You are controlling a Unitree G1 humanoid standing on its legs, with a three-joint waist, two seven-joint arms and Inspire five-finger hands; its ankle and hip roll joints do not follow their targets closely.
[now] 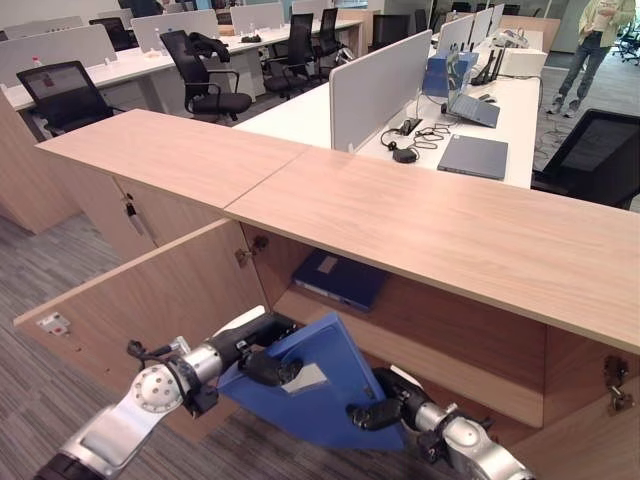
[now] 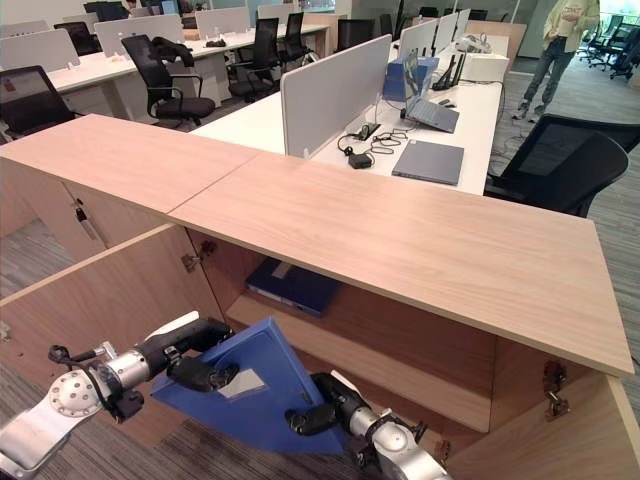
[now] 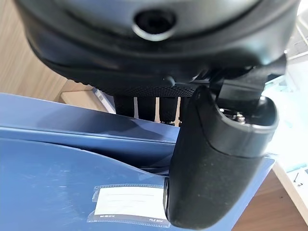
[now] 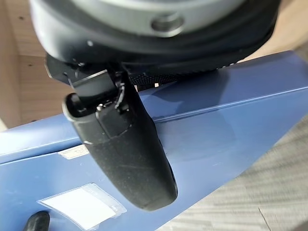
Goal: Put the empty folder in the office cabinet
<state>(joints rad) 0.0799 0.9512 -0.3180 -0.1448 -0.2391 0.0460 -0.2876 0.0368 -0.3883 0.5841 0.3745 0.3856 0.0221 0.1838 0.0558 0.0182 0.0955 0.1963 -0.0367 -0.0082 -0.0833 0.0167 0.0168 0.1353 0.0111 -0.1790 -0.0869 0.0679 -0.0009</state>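
both hands (image 1: 270, 365) (image 1: 378, 410) grip a blue, white-labelled folder (image 1: 330, 385).

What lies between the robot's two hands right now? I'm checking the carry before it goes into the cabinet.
The blue folder spans the gap in the left eye view, left hand and right hand each clamped on a side.

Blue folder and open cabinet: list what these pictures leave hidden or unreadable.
- Blue folder: its far face and inside, turned away in every view, so empty or not cannot be told.
- Left hand fingers: behind the folder in the left wrist view.
- Right hand fingers: behind the folder in the right wrist view.
- Cabinet lower compartment: blocked by the folder.
- Second folder on the shelf: its back end sits under the cabinet top.
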